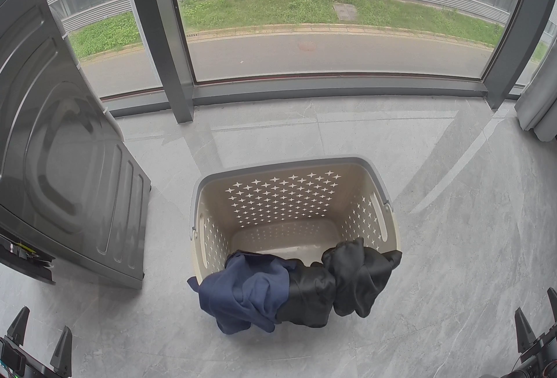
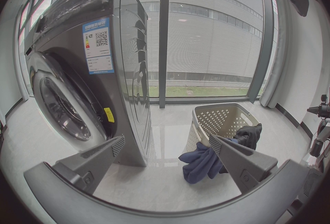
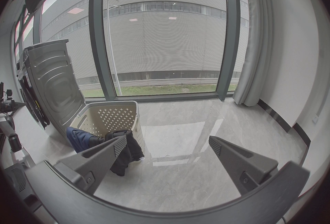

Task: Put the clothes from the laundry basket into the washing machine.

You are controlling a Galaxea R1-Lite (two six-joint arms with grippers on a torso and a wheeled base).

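Observation:
A beige laundry basket (image 1: 290, 196) (image 2: 220, 118) (image 3: 110, 114) stands on the floor in the middle of the head view. A navy garment (image 1: 243, 289) (image 2: 199, 164) (image 3: 79, 138) and a black garment (image 1: 342, 280) (image 2: 251, 133) (image 3: 129, 152) hang over its near rim. The grey washing machine (image 1: 64, 164) (image 2: 103, 73) (image 3: 51, 76) stands to the basket's left, its round door (image 2: 65, 107) facing away from the basket. My left gripper (image 1: 39, 335) (image 2: 165, 144) is open at the lower left, well short of the basket. My right gripper (image 1: 536, 315) (image 3: 165, 144) is open at the lower right, with nothing between its fingers.
Floor-to-ceiling windows with dark frames (image 1: 168, 48) run behind the basket. A grey curtain (image 1: 539, 100) (image 3: 254, 45) hangs at the far right. Bare grey tiled floor (image 1: 464, 222) surrounds the basket on the right and front.

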